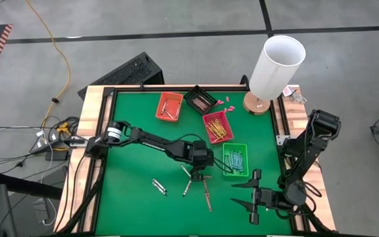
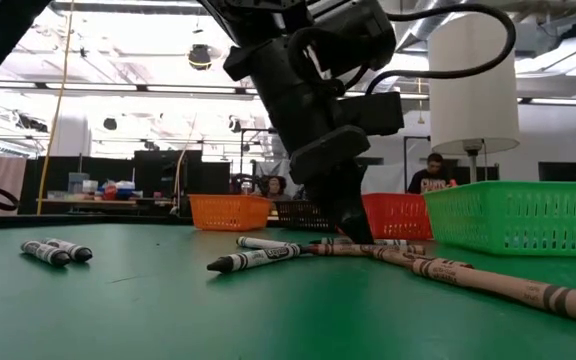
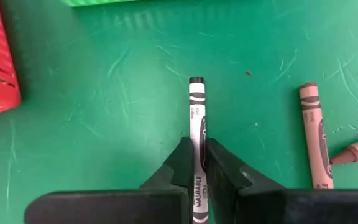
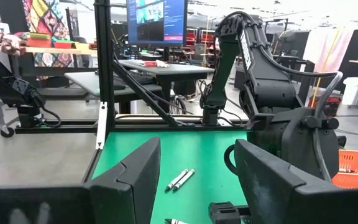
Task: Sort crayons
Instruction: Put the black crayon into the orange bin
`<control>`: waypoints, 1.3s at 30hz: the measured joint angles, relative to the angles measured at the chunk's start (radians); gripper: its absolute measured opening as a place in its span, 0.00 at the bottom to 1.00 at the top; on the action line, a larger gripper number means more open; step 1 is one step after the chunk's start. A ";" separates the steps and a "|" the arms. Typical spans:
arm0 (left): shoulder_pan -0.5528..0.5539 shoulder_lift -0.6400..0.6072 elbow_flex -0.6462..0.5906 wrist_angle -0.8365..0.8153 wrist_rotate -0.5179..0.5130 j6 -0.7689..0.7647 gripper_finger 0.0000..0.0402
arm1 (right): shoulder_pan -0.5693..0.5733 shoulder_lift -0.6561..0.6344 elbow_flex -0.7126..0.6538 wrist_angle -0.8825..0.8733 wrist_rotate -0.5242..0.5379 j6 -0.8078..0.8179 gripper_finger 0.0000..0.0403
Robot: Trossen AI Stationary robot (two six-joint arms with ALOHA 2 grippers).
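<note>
Overhead, table-level and two wrist cameras share the table [image 1: 137,197].

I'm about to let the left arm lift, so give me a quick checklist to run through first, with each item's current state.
1. Left gripper shut on the grey crayon: ok.
2. Crayon centred between the fingers: ok.
3. Brown crayon apart from the gripped one: ok.
4. Right gripper open, waiting away from the left arm: ok.
5. Matching tray for grey: cannot tell.
</note>
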 joint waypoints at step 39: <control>-0.291 -0.534 -0.002 0.073 -0.454 -0.075 0.00 | -0.167 0.000 0.000 0.032 -0.084 -0.019 0.54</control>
